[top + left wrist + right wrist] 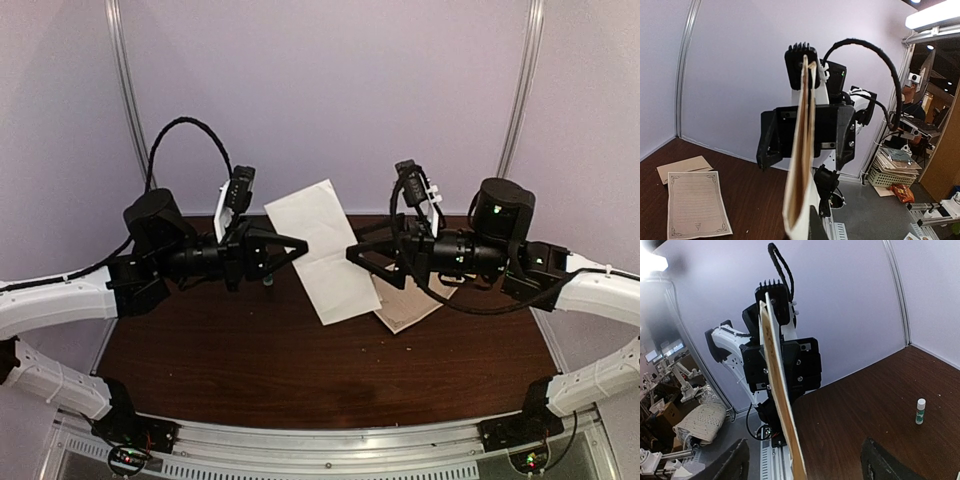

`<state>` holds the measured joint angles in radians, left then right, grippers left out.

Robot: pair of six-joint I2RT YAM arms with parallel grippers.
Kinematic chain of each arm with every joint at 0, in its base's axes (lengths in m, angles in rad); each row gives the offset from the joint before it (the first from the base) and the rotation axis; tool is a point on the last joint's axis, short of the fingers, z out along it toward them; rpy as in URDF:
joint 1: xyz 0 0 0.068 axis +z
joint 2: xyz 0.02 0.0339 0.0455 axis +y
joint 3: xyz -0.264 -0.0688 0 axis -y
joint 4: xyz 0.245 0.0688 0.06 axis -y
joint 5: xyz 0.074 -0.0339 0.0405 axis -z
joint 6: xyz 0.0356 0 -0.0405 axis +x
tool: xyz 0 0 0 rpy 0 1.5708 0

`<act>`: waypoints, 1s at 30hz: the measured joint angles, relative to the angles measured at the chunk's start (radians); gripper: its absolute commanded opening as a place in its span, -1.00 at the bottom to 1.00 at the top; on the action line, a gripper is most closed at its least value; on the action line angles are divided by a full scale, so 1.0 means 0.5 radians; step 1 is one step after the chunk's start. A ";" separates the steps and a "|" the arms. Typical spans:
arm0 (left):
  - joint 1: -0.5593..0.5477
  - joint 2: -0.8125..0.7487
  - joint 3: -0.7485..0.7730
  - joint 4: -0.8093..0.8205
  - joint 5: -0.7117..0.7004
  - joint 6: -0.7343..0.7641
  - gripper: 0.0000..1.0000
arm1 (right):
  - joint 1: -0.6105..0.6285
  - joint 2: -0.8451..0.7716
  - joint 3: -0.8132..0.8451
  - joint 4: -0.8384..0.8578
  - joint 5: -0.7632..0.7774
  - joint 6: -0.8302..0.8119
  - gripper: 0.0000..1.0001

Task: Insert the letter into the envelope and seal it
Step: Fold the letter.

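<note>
The left gripper [298,247] holds the envelope [312,228] up in the air above the middle of the counter [250,360], its jaws clamped together on the middle of the paper's left edge. From above, the envelope looks pale and hangs tilted, 1 corner high toward the back wall and the other low toward the right arm. In the left wrist view it shows edge-on and tan, with 2 layers slightly parted along the upper edge.

The right gripper [352,253] faces the left one from the other side of the envelope. Its jaws stand wide apart. In the right wrist view, both fingers [735,460] sit well clear of the envelope's edge, which runs up between them untouched.

The letter [695,202] lies flat on the counter below the right arm, its dark border and faint print facing up. A tan sheet [682,167] lies just behind it, touching or slightly under its far edge. I cannot tell which.

A small white and green glue stick [920,411] stands upright on the counter, well apart from the papers.
</note>
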<state>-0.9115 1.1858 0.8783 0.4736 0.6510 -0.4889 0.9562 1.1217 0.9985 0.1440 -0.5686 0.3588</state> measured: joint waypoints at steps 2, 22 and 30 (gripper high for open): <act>0.000 0.021 0.003 -0.014 0.015 -0.001 -1.00 | 0.013 0.043 0.002 -0.022 0.001 -0.011 0.00; 0.000 0.057 0.038 -0.023 0.100 -0.063 -0.85 | 0.030 0.087 -0.006 0.231 -0.035 0.085 -1.00; 0.000 0.056 0.042 -0.069 -0.020 -0.064 -1.00 | 0.030 0.089 -0.002 0.156 0.079 0.078 0.46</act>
<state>-0.9115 1.2137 0.8993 0.4393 0.6411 -0.5209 0.9710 1.1660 0.9974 0.2222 -0.5293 0.3977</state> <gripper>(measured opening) 0.003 0.398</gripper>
